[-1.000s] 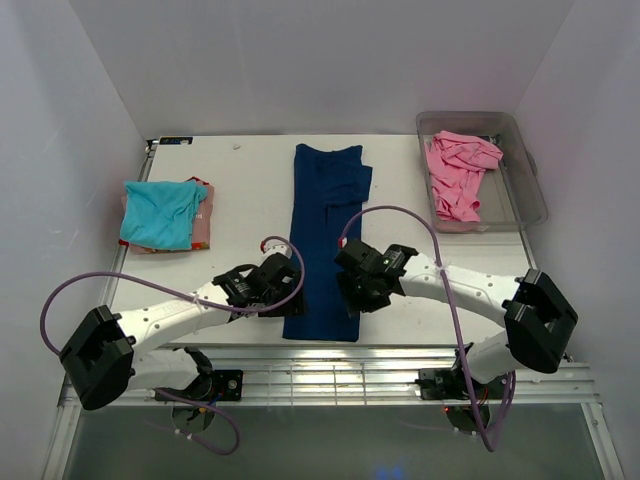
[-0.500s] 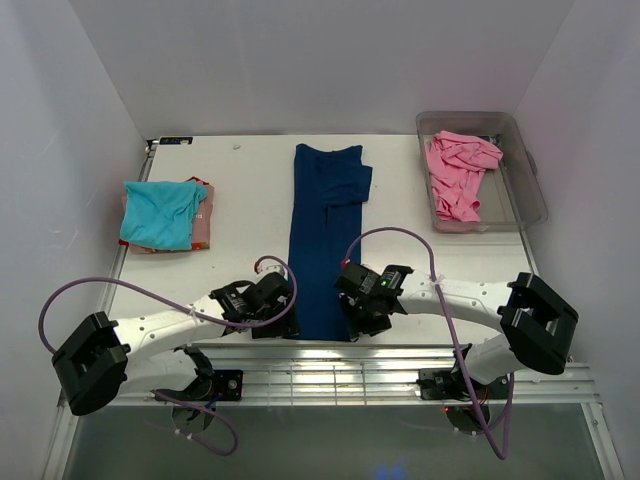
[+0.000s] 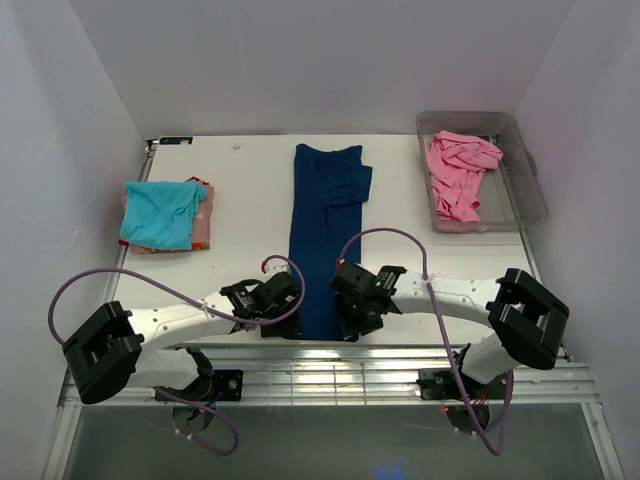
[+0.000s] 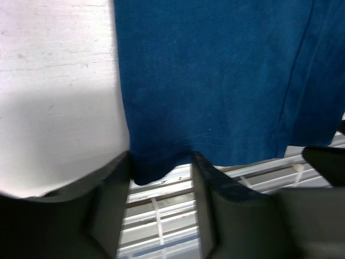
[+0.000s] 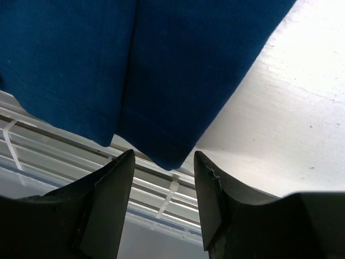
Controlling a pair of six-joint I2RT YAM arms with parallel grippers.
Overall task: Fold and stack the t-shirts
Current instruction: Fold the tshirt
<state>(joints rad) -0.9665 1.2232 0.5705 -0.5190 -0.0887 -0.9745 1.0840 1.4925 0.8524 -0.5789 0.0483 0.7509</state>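
Navy t-shirt [image 3: 325, 230] lies as a long narrow folded strip on the white worktop [image 3: 240, 200], its collar end away from the arms and its hem reaching the worktop's near edge, where the cloth just overhangs a slatted metal frame [image 4: 161, 216]. At the near left corner of the navy t-shirt the left hand [image 4: 160, 162] is spread, and the hem corner dips into the gap between its two fingers [image 4: 110, 194] without being pinched. At the near right corner the right hand [image 5: 164, 156] is likewise spread, with that corner hanging between its fingers [image 5: 213, 199] and not gripped. Well to the left of the navy t-shirt a turquoise t-shirt [image 3: 160, 212] rests on top of other folded cloth. Well to its right, near the far end, a crumpled pink t-shirt [image 3: 460, 172] lies inside a clear plastic tub [image 3: 530, 190].
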